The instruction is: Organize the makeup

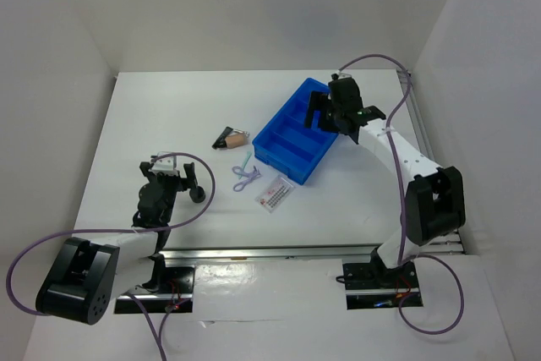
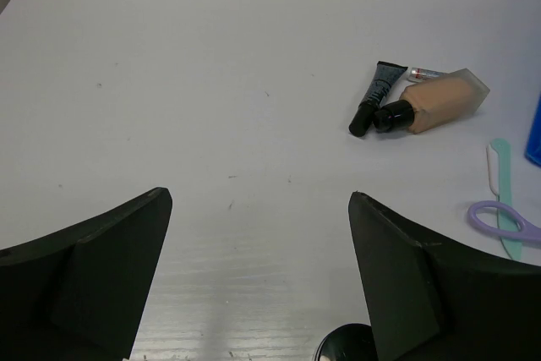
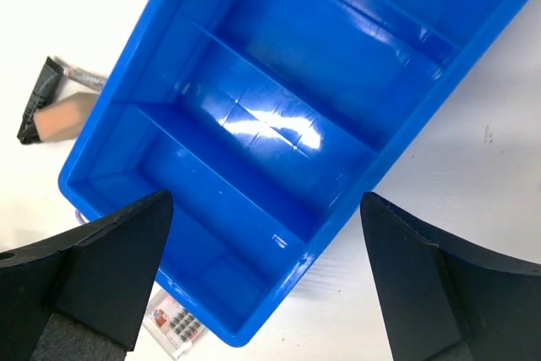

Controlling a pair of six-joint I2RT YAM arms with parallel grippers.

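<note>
The makeup lies on the white table left of the blue compartment tray (image 1: 297,129). A stubby tan-and-black bottle (image 1: 232,138) lies beside a small dark tube (image 2: 376,95). The lilac looped tool, the pale green tool under it and the flat white packet with red print (image 1: 274,193) lie near the tray's front corner. My left gripper (image 1: 167,164) is open and empty, low over the table, well left of the items. My right gripper (image 1: 328,112) is open and empty above the tray (image 3: 279,124), whose compartments are empty. The bottle (image 3: 61,117) and packet (image 3: 173,323) show in the right wrist view.
White walls close in the table at the back and both sides. Purple cables loop from both arms, one beside the left gripper (image 1: 203,183). A round black thing (image 2: 351,344) sits at the bottom edge of the left wrist view.
</note>
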